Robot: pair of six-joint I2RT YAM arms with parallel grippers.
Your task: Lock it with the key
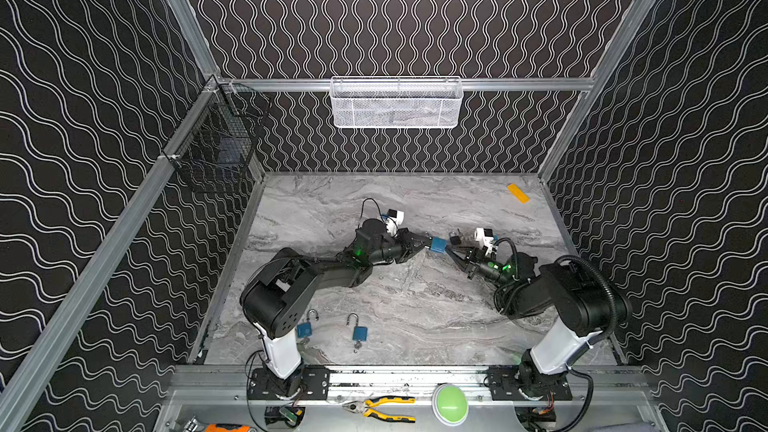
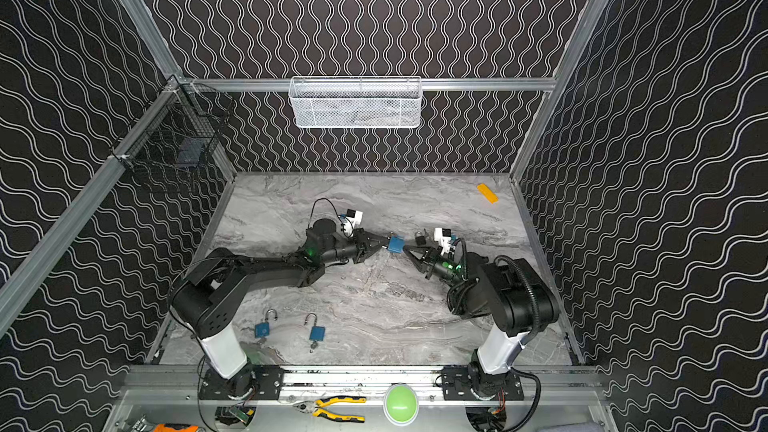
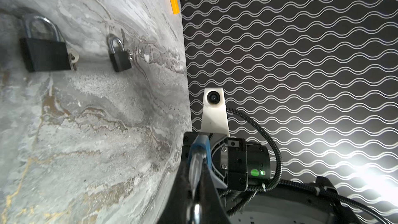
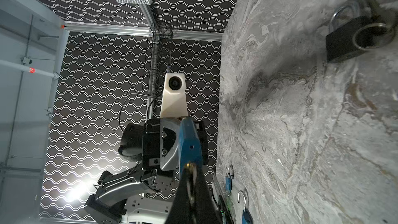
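A blue padlock (image 1: 438, 245) (image 2: 395, 244) hangs above the middle of the marble table, held from both sides. My left gripper (image 1: 427, 243) (image 3: 196, 169) is shut on its silver shackle (image 3: 195, 164), and the blue body (image 3: 201, 147) sticks out past the fingertips. My right gripper (image 1: 449, 249) (image 4: 190, 170) is shut at the padlock's bottom end (image 4: 189, 143), on the key (image 4: 189, 179) that sits in the brass keyway. The black fingers hide most of the key's blade and head.
Two blue padlocks with raised shackles (image 1: 305, 326) (image 1: 358, 331) lie near the front left. Black padlocks (image 3: 46, 52) (image 3: 119, 57) (image 4: 353, 39) rest just behind the grippers. A yellow block (image 1: 518, 193) lies at the back right. A white basket (image 1: 395, 103) and a black wire basket (image 1: 216, 147) hang on the frame.
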